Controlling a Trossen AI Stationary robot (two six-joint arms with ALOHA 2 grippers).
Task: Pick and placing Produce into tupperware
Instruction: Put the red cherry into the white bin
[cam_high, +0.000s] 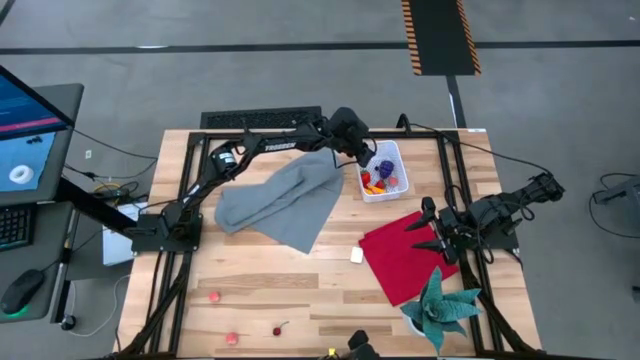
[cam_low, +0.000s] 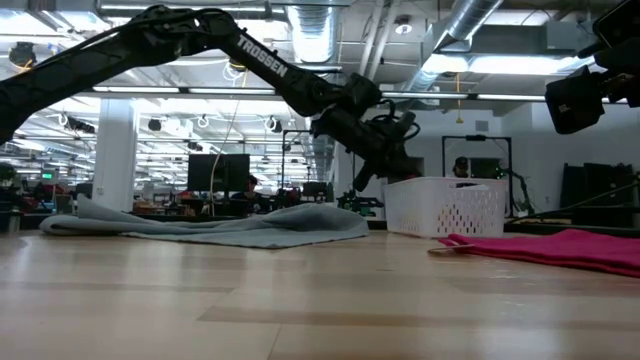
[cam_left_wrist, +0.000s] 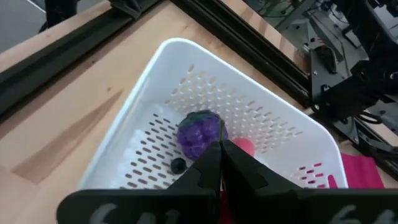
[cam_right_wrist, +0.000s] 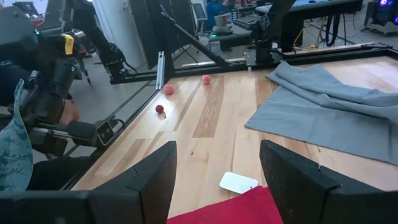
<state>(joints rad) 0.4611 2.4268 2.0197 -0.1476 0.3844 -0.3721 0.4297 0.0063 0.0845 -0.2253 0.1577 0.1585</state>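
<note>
Left gripper (cam_left_wrist: 219, 163) fingers closed, empty, over tupperware (cam_high: 384, 171); grape bunch (cam_left_wrist: 200, 133) partly hidden behind them. Right gripper (cam_high: 428, 228) fingers open, over red cloth (cam_high: 400, 262).

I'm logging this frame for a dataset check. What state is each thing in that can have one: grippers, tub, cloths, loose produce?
Left gripper: shut, over the tub.
Right gripper: open, empty, over the red cloth.
White perforated plastic tub: upright, partly filled.
Purple toy grape bunch: lying inside the tub.
Grey cloth: crumpled.
Red cloth: spread flat.
Three small red and pink produce pieces: loose on the wooden table.
</note>
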